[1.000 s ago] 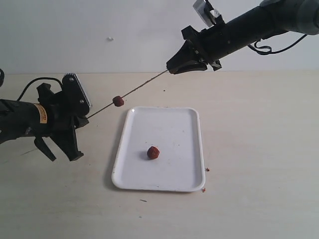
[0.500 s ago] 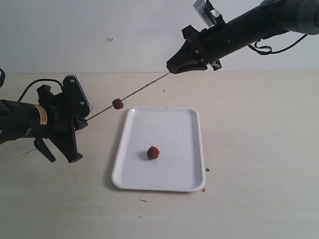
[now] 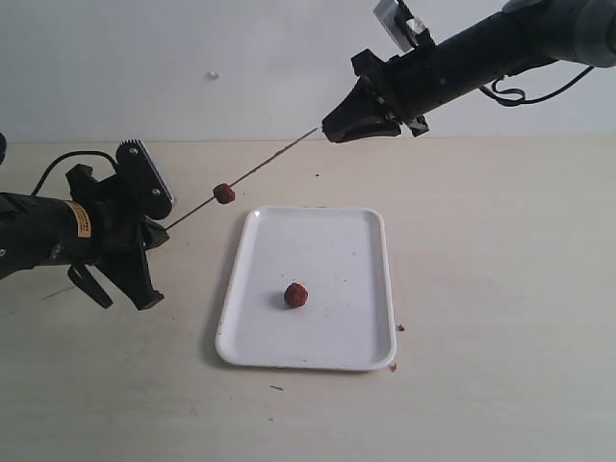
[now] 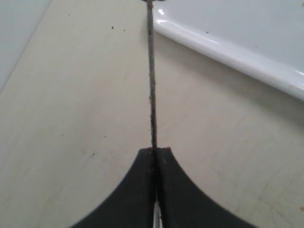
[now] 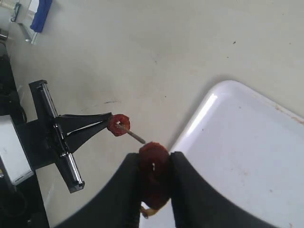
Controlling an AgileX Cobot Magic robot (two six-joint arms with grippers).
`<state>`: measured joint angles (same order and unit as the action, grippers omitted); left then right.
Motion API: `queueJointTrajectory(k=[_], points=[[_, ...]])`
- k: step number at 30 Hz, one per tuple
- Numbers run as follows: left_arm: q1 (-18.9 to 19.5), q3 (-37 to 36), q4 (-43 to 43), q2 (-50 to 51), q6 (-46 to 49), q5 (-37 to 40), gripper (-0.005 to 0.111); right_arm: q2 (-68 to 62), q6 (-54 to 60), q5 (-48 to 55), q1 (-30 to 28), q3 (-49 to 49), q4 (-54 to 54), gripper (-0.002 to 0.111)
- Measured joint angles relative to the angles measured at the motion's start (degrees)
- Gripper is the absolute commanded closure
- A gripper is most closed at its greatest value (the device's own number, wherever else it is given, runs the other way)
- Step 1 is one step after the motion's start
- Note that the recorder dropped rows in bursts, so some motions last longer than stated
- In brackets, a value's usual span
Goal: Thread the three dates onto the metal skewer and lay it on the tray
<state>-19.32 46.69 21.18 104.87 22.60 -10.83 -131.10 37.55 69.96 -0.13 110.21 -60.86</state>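
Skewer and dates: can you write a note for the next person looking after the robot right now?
Left end effector: shut on one end of the metal skewer.
Right end effector: shut on the held date, at the skewer's other end.
Done: first date threaded, mid-skewer.
Left: thread the third date, lying on the tray; lay the skewer there.

Left gripper (image 4: 154, 152): black jaws pressed together, pinching one end of the metal skewer (image 4: 151, 85). The thin grey rod runs straight away from the fingertips, above the pale table (image 4: 71, 118), and out of frame. It passes just beside the white tray's (image 4: 228, 52) rounded rim. Reddish specks cling along the rod.
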Motion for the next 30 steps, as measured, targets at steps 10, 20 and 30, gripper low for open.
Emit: queueJointTrajectory(k=[10, 20, 30], points=[[0.00, 0.00, 0.67, 0.00, 0.00, 0.39, 0.107, 0.00, 0.00, 0.00, 0.00, 0.00, -1.08, 0.087], [-0.37, 0.00, 0.79, 0.00, 0.00, 0.39, 0.107, 0.00, 0.22, 0.00, 0.00, 0.00, -1.08, 0.087], [-0.88, 0.00, 0.79, 0.00, -0.11, -0.36, 0.107, 0.00, 0.45, 0.04, 0.00, 0.00, -1.08, 0.087]])
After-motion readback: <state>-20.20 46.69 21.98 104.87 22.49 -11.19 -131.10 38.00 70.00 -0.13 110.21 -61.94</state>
